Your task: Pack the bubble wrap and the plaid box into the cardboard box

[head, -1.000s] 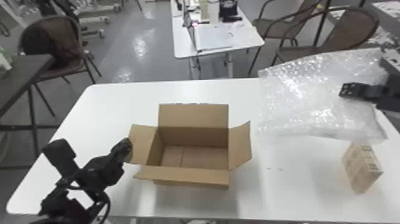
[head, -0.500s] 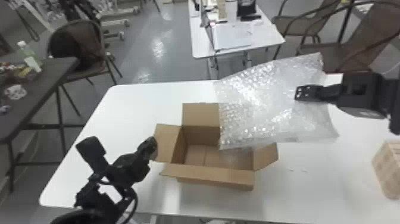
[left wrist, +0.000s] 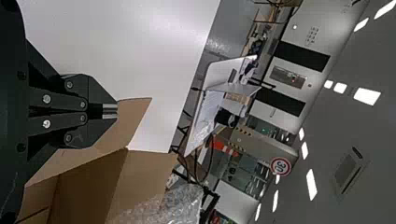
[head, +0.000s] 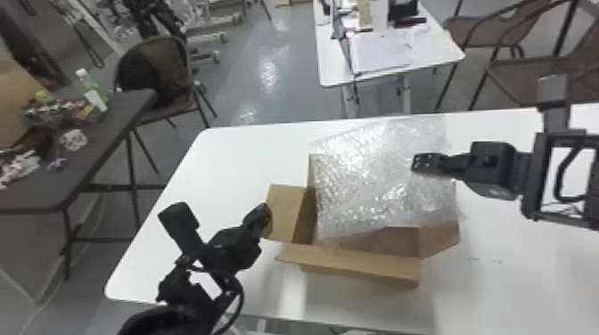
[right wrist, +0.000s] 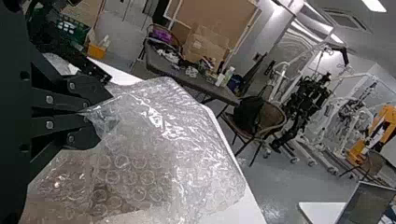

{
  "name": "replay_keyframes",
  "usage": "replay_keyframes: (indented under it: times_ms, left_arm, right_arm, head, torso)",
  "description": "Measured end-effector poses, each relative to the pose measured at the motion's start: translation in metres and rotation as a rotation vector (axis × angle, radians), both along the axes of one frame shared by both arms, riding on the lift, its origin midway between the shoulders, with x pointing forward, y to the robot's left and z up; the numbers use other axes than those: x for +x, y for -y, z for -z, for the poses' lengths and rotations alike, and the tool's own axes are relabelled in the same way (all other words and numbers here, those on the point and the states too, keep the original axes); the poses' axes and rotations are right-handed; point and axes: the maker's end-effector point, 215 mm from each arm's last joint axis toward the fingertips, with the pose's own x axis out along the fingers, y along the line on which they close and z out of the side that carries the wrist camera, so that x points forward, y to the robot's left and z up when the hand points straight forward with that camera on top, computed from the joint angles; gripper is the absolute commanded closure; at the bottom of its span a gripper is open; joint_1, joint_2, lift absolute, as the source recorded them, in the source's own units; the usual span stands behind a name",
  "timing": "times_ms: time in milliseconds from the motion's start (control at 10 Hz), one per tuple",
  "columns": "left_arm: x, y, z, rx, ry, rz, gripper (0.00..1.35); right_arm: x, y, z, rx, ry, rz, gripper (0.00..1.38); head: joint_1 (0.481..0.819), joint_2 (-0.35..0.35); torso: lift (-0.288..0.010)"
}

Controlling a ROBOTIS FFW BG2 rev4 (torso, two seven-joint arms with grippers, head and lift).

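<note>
While my right gripper (head: 421, 164) pinches the bubble wrap (head: 379, 178) over the cardboard box (head: 361, 267), my left gripper (head: 264, 213) sits at a flap

From the head view I get the overall layout: the open box stands on the white table (head: 231, 169), and the wrap covers its far side, the lower part of the sheet reaching into the opening. My right arm comes in from the right edge, my left from the bottom.

For the grip itself I look to the right wrist view. Those jaws are closed on a gathered bit of the wrap, and the sheet spreads away from them, its round bubbles easy to make out. Beyond it I can see the dark side table (right wrist: 187, 81) and an orange machine (right wrist: 373, 135).

Through the left wrist view I see the other jaws brought together, their tips right at the edge of the left flap (left wrist: 133, 114). I can't tell whether any cardboard is caught between them. Part of the wrap shows past the box there too, with a round red-rimmed sign (left wrist: 280, 166) and ceiling lights (left wrist: 366, 96) farther off.
</note>
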Motion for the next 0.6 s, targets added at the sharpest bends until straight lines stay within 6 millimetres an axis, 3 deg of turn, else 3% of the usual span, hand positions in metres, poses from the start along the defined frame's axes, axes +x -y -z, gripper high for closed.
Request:
replay_keyframes:
  times_ms: [200,400,500,600]
  left_arm:
    - [0.000,0.000,0.000,-0.001,0.000,-0.001,1.22]
    - [-0.001,0.000,0.000,-0.001,0.000,-0.002,1.22]
    - [-0.001,0.000,0.001,-0.002,0.000,-0.002,1.22]
    - [-0.002,0.000,0.001,-0.003,0.000,-0.002,1.22]
  right_arm:
    - [-0.015,-0.029,0.019,0.139,-0.066,-0.107,1.27]
    - [-0.020,-0.040,0.033,0.164,-0.091,-0.134,0.42]
    - [-0.014,-0.033,0.029,0.128,-0.052,-0.122,0.09]
    - [-0.005,-0.020,0.020,0.085,0.001,-0.101,0.07]
  head:
    - [0.695,0.350]
    - [0.695,0.350]
    - [0.695,0.350]
    - [0.695,0.350]
  torso:
    - [-0.122]
    - [-0.122]
    - [-0.122]
    - [-0.122]
